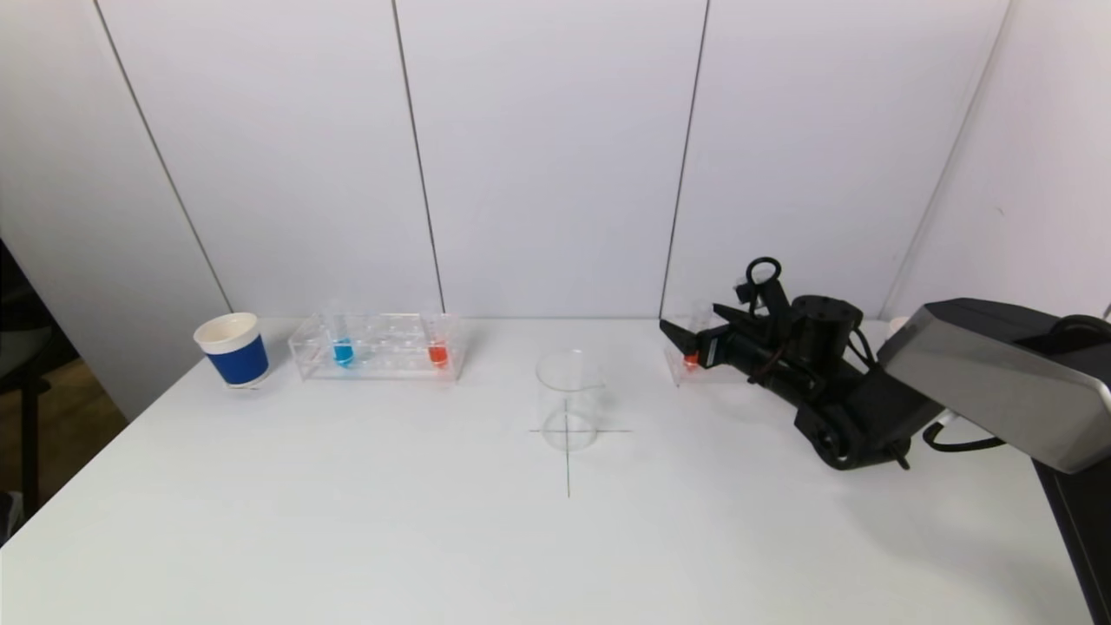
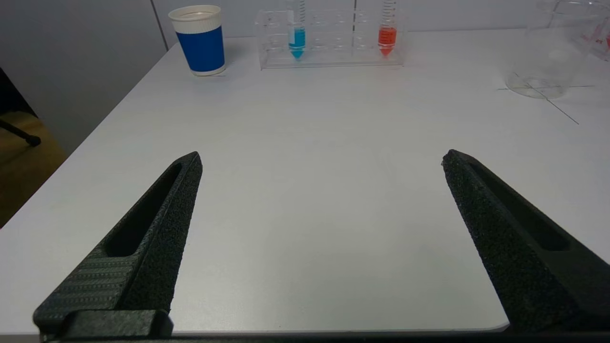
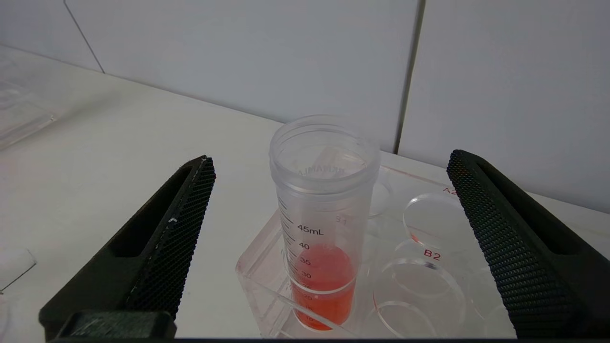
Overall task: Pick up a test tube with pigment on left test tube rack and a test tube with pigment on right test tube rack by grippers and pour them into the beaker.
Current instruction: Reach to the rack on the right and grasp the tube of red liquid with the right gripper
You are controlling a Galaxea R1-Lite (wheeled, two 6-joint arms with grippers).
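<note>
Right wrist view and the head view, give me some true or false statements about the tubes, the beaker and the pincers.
1. The right pincer is open around the orange tube in the right rack. True.
2. The beaker holds blue liquid. False: it looks empty.
3. The left rack holds a blue tube and a red tube. True.
4. The left pincer grips the blue cup. False: it is open, far from it.

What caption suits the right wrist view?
Open right gripper approaches the orange-filled test tube standing in the right rack.
</note>
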